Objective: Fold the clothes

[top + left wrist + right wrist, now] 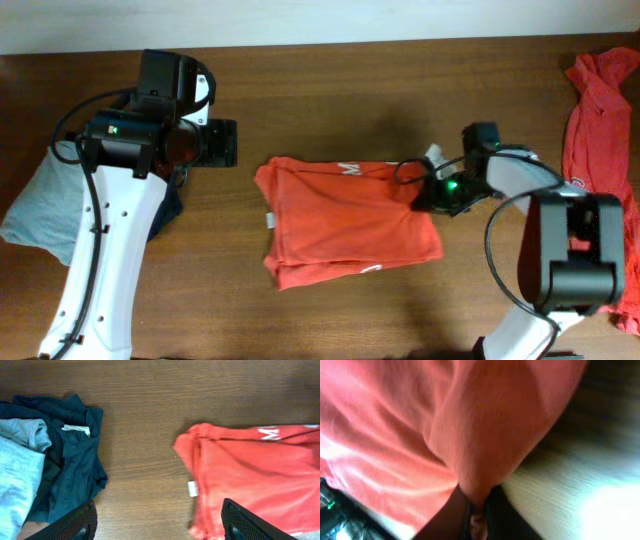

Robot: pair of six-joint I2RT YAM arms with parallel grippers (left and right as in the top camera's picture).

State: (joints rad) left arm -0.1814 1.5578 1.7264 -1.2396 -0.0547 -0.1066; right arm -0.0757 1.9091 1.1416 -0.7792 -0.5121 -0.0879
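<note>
1. Overhead: the folded shirt (345, 220) lies mid-table. My right gripper (428, 192) is at its right edge, and my left gripper (225, 145) hangs apart from it, up-left. I count two orange-red shirts: this one, and a crumpled shirt (595, 110) at far right beside the right arm. There's one grey garment (35, 210) and one navy garment (170, 205), both under the left arm.
2. Left wrist: the fingers (75, 522) are spread wide with nothing between them. A white label (192, 488) shows on the folded shirt's left edge.
3. Right wrist: the jaws are pressed together, pinching a ridge of orange cloth. I can't tell how many layers they hold. If it's only the top layer, I judge a pull peels the fold open. If it's every layer, the whole shirt drags and bunches.
</note>
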